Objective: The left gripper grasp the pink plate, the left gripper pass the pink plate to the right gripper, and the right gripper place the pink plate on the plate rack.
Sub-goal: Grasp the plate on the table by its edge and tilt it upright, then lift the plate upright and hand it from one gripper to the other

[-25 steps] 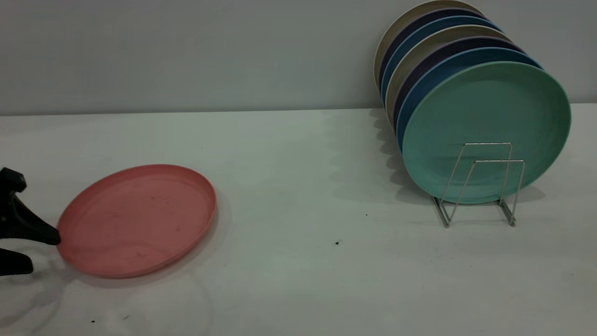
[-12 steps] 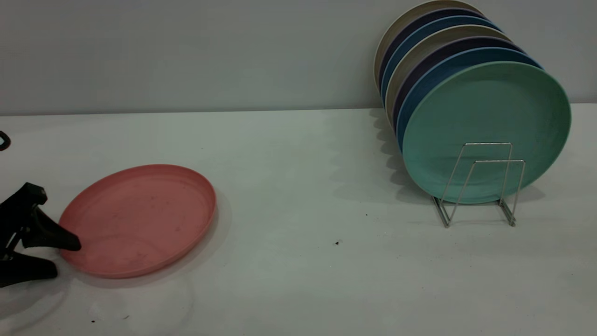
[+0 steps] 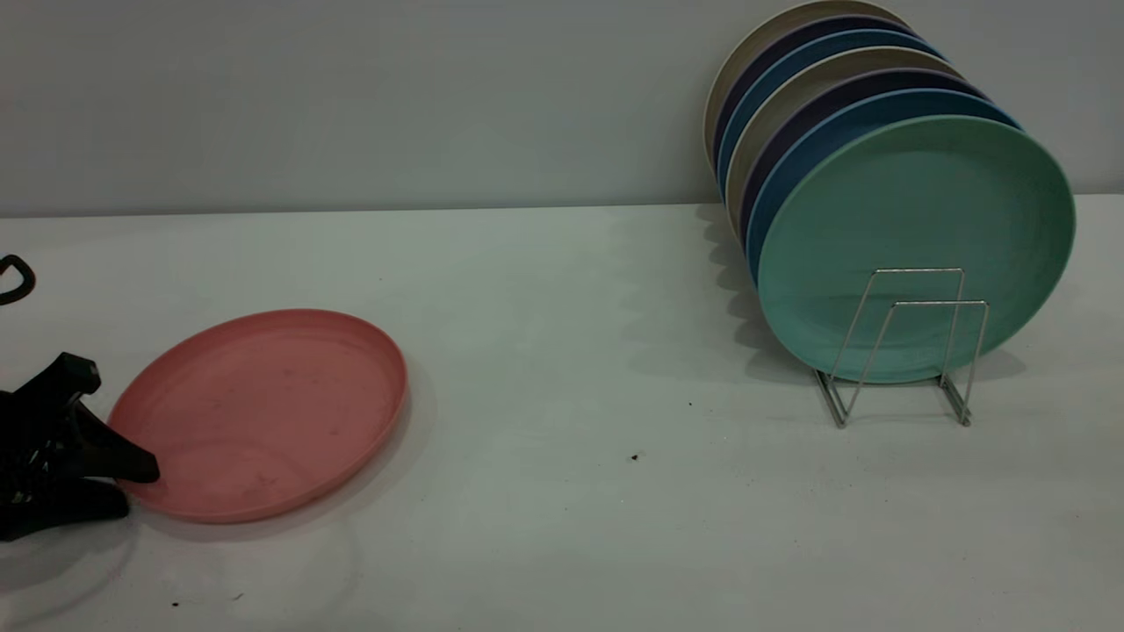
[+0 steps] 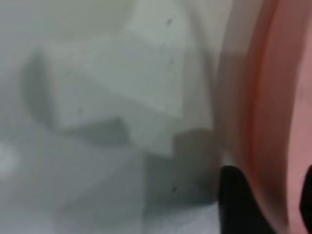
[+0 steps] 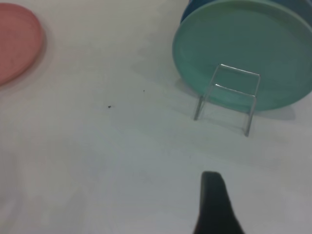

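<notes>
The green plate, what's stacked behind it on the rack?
Behind the green plate, upright in the rack, only rims show: blue, dark purple and beige plates, then more. Their faces are covered.

A mint-green plate (image 3: pixel 915 246) stands nearly upright on edge at the right side of the white table (image 3: pixel 562 527), its face turned toward the camera. Packed close behind it is a row of more plates on edge: a dark blue plate (image 3: pixel 843 118), then a deep purple one, a cream plate (image 3: pixel 856 60), another blue one, another dark one and a cream one at the back. The row casts a scalloped shadow on the table to its left. A small dark speck (image 3: pixel 634 456) lies on the table near the middle, with a fainter one a little beyond it. A plain grey wall (image 3: pixel 351 96) rises behind the table.
</notes>
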{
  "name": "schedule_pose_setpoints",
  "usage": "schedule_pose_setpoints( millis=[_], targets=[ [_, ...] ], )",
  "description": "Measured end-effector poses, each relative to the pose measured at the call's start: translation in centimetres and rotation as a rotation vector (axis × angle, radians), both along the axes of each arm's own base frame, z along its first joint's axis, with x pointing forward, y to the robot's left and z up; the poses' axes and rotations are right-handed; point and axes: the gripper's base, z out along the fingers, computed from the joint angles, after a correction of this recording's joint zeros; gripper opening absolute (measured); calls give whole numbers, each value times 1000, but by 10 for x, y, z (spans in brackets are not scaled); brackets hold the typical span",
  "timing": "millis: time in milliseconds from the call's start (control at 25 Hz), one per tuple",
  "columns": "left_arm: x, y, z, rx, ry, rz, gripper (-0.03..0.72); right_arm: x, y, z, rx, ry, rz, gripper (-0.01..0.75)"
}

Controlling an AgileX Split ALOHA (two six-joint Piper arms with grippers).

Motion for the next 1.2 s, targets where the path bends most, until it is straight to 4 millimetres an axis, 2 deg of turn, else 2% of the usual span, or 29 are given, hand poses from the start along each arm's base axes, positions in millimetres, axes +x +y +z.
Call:
schedule_pose_setpoints(
  millis=[240,320,560,800,1000,1200],
  targets=[
    [4,1,2,-1,-18,2,58,0,0,0,0,0,0,505],
    [4,1,2,1,-19,-5,28,0,0,0,1,0,0,505],
    [11,-2,7,-53,-83,-31,18,2,5,-2,64,38,14,505],
    [27,-10,19,-129,-195,-84,18,19,16,-10,146,90,97,505],
    [36,-36,23,-112,-220,-192,18,43,25,-20,227,115,154,505],
    [51,-73,40,-45,-268,-316,18,67,30,-37,266,127,172,505]
  ],
)
